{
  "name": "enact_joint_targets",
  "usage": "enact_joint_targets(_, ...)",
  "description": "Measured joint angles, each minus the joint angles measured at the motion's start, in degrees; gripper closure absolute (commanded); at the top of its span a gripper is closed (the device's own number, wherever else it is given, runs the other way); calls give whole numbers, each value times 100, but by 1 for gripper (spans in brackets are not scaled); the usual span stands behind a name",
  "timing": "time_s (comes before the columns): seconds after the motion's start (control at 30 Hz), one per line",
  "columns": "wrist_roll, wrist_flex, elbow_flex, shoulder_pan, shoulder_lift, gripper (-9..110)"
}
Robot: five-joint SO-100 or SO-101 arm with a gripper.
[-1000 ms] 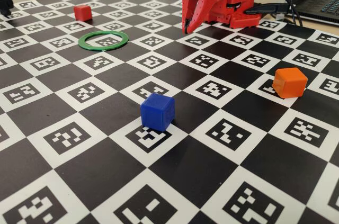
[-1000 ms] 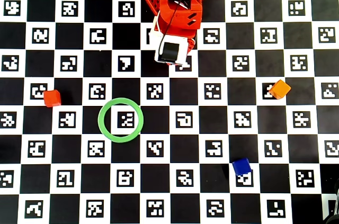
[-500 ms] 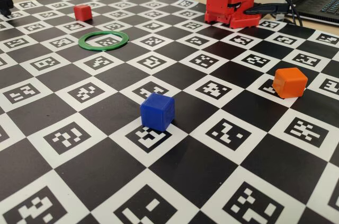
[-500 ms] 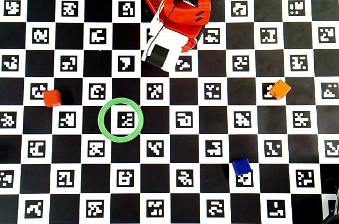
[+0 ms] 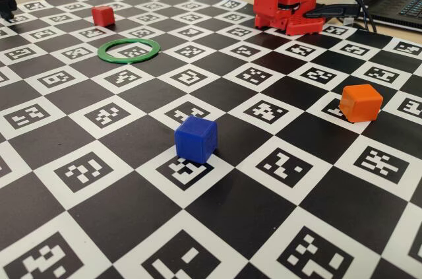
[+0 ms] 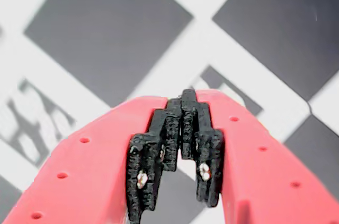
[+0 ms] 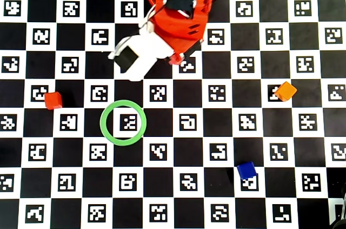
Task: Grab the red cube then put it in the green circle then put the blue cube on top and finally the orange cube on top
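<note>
Gripper (image 6: 183, 102) is hanging w/ jaws together, ridged black pads (image 6: 151, 168) meshing, nothing btwn, over the matte checkered marker mat (image 7: 162, 196), w/ small matte red cube (image 7: 53, 100) sitting at 9 o'clock of the thin flat green ring (image 7: 123, 123) in overhead view, blue cube (image 7: 246, 170) at 4, orange cube (image 7: 285, 91) at 3.

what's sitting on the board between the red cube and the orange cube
The green circle lies slightly below the line from the red cube to the orange cube in the overhead view; otherwise only bare checkerboard.
</note>
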Motion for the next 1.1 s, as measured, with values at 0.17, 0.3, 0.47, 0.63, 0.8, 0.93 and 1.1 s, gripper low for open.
enact_joint_targets(0.17, -141, 0, -817, 826, -870, 93)
enact_joint_targets(0.3, -308, 0, -1257, 1424, -1512, 90)
enact_joint_targets(0.47, -352, 0, -1907, 2065, -2259, 85)
enact_joint_targets(0.63, -352, -114, -2593, 2610, -3015, 77)
enact_joint_targets(0.8, -290, -211, -3190, 3006, -3727, 70)
enact_joint_targets(0.93, -185, -334, -3683, 3243, -4359, 65)
enact_joint_targets(1.1, -185, -483, -4166, 3463, -5001, 61)
